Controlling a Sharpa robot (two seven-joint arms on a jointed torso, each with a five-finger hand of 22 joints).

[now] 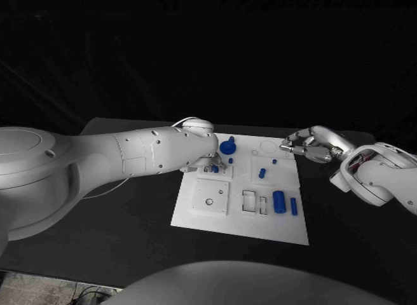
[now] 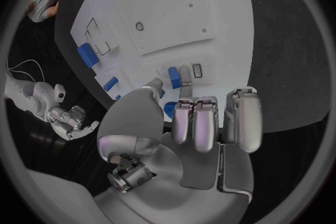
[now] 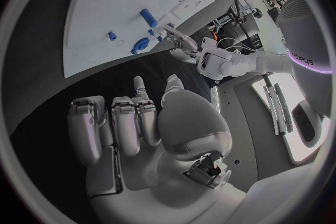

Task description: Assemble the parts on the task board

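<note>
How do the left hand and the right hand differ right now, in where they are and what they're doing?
The left hand is over the task board, a fingertip and the thumb at a small blue part; the right hand sits at the board's far right corner, off the parts. The left hand's other fingers are curled in; the right hand's are curled, holding nothing. Both are silver, on white arms.

black table (image 1: 126, 229) carries the white task board (image 1: 241, 225), lying flat at mid-table, long side running away from the robot. board's near edge sits well back from the table's front edge. dark tabletop shows on both sides of the board, wider strip on the left.
</note>
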